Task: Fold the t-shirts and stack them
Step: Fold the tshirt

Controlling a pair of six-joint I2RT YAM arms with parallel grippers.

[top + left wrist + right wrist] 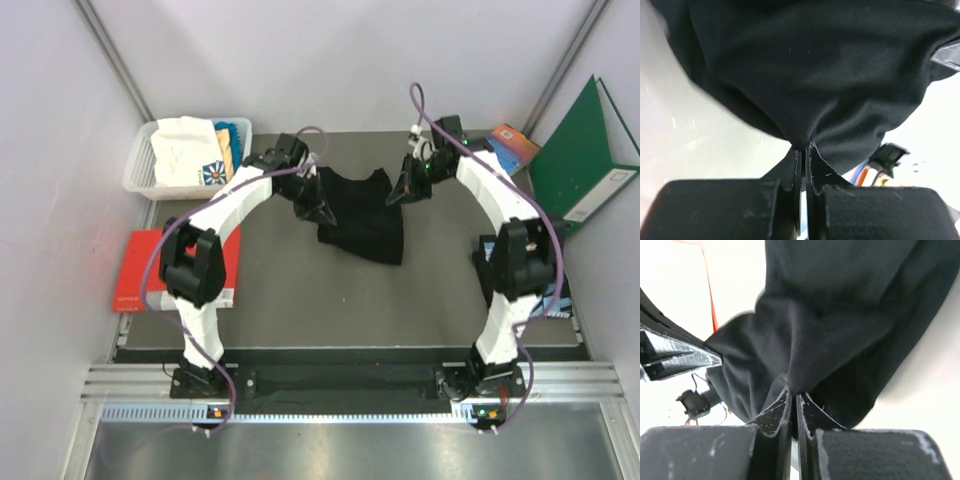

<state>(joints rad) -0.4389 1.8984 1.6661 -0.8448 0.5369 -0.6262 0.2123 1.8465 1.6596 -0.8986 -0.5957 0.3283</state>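
A plain black t-shirt (362, 212) hangs stretched between my two grippers at the back of the table, its lower part draping onto the grey mat. My left gripper (322, 207) is shut on the shirt's left shoulder edge; in the left wrist view the black cloth (810, 70) bunches into the closed tips of that gripper (804, 147). My right gripper (400, 190) is shut on the right shoulder edge, where the cloth (840, 315) gathers into its tips (793, 396). White and teal t-shirts (188, 150) lie in the basket at the back left.
A white plastic basket (141, 160) stands at the back left corner. A flat red book (138, 268) lies left of the left arm. A green folder (585, 165) leans at the back right, a blue-and-orange magazine (515, 146) beside it. Walls close in on three sides.
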